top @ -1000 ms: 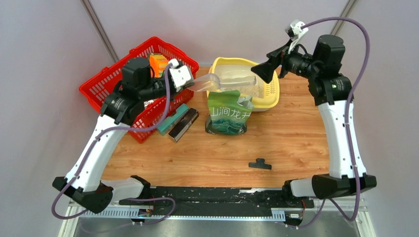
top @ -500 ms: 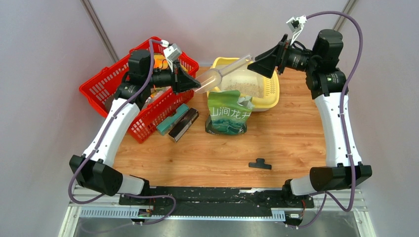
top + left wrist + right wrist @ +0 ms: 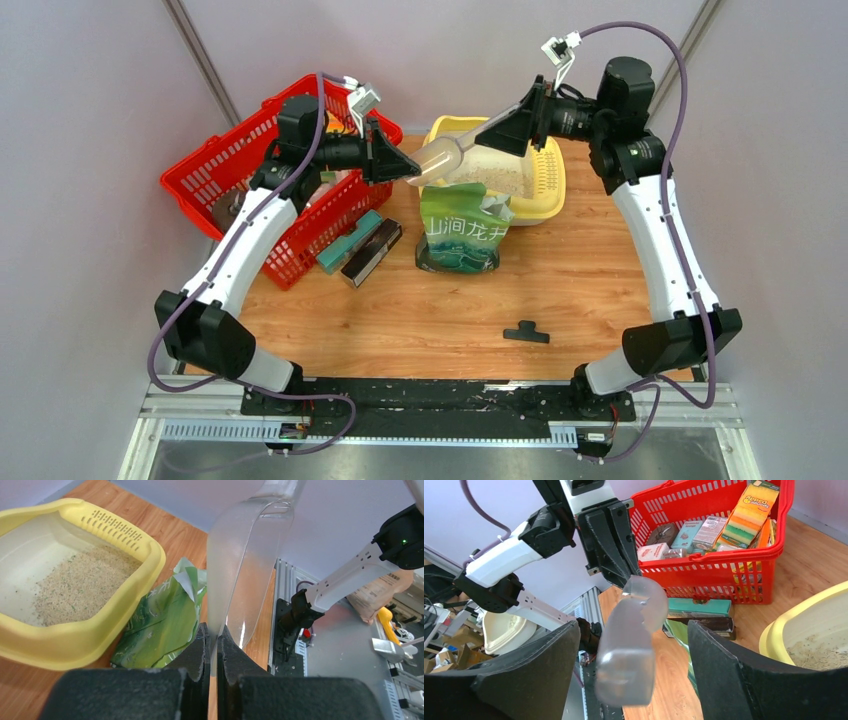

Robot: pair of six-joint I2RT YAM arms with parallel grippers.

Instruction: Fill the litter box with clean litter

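From above, your left claw (image 3: pixel 405 166) pinches one end of a clear plastic scoop (image 3: pixel 440 157) at the far side of the wooden counter (image 3: pixel 600 270), beside the yellow litter box (image 3: pixel 553 195) holding grainy beige litter (image 3: pixel 495 172). Left wrist: fingers (image 3: pixel 197 655) pressed onto its thin curved wall. Right wrist: your right claw (image 3: pixel 633 627) spread, flanking the other end.

Bright, even, diffuse light is falling from above in all three views. The bag (image 3: pixel 460 235) and basket (image 3: pixel 225 170) are casting only short, soft shadows on the table (image 3: pixel 600 290). In the left wrist view, the clear scoop (image 3: pixel 245 575) is showing white glare streaks along its wall. The left gripper (image 3: pixel 212 645) is rendering dark and blurred at the lower edge, while the litter (image 3: pixel 75 585) is resolving grain by grain. In the right wrist view, the right gripper (image 3: pixel 633 630) is rendering soft and underexposed, and the scoop's near end is blurring.
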